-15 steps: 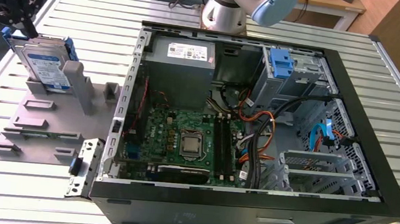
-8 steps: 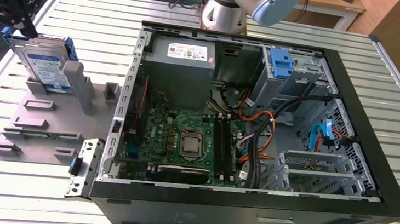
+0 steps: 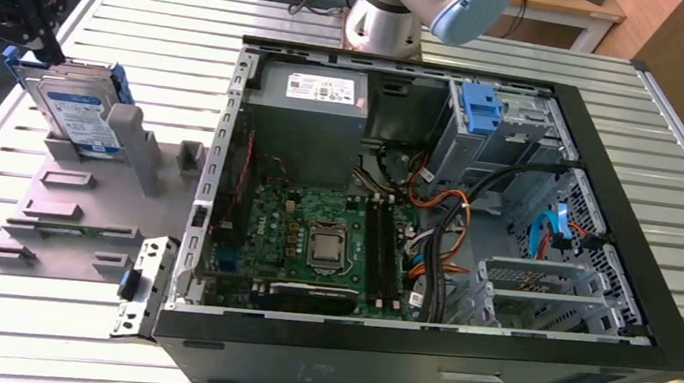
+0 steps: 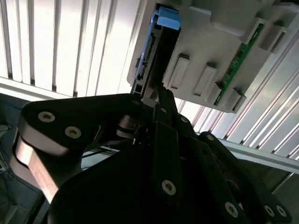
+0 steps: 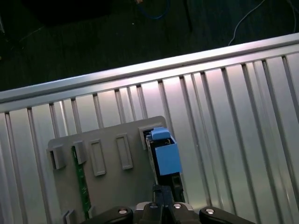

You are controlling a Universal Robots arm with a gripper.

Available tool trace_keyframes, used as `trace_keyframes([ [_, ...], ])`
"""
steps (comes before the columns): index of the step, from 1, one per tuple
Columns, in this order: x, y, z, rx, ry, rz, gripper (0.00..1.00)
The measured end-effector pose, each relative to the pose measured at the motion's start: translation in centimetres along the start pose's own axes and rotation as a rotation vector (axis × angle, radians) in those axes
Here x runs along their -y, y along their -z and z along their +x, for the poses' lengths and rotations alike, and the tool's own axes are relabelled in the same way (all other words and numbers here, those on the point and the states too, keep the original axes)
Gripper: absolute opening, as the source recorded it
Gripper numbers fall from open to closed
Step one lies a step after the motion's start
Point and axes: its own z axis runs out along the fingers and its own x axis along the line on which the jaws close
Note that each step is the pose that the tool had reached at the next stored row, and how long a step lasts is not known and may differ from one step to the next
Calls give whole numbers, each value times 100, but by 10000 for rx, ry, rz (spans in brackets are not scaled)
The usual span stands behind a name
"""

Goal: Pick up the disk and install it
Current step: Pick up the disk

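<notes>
While the disk (image 3: 79, 114) stands on edge in the grey slotted stand (image 3: 63, 221) at the exterior view's left, the claw (image 3: 42, 52) is right at its upper, blue-framed end. Whether it has closed on the disk I cannot tell. Just beside the stand lies an open computer case (image 3: 400, 366), both on the ribbed metal surface (image 3: 171, 15).

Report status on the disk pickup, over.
Claw at top edge of disk. Disk upright in grey stand, not installed. Stand's post close against disk's face.
</notes>
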Motion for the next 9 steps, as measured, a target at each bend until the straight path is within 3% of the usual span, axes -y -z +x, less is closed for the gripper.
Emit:
trace_keyframes([
  [9,0,-3,0,90,1052,-7,11],
])
